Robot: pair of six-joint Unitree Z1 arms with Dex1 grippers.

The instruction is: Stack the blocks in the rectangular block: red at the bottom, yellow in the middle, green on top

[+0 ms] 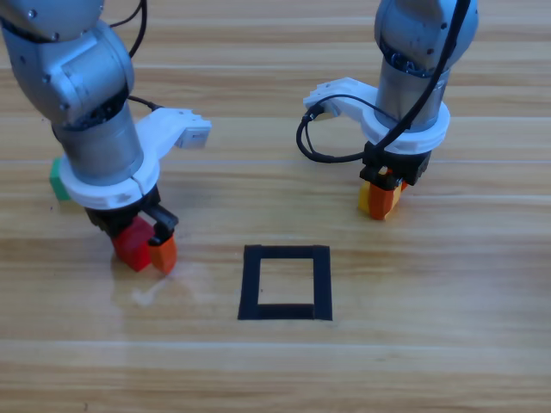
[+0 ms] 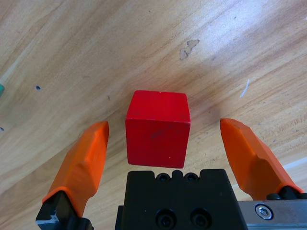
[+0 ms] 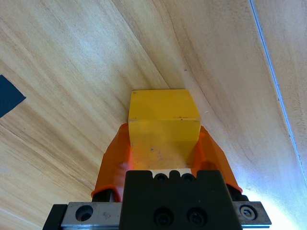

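Far left of the counter point(image 1: 284, 370): green cube point(image 1: 58, 179), half hidden behind the left arm, well apart from the black tape rectangle.
Left end effector point(image 2: 165, 141): jaws spread wide around the red cube point(image 2: 157, 128), a gap showing on each side in the wrist view; nothing is gripped. You see it low over the counter, left of the rectangle.
Centre: black tape rectangle point(image 1: 286, 282), bare wood within, no cube in it yet.
Right end effector point(image 3: 164, 151): closed on the yellow cube point(image 3: 164, 122), both jaws pressed to its sides; you have it up and to the right of the rectangle.
Risk, left: the red cube sits square between the jaws but is not yet gripped; check the squeeze.
Risk, right: yellow is in hand while red, the base, is not yet placed; bringing both arms to the rectangle together invites a clash.
Markings: no brand, label or writing readable anywhere.
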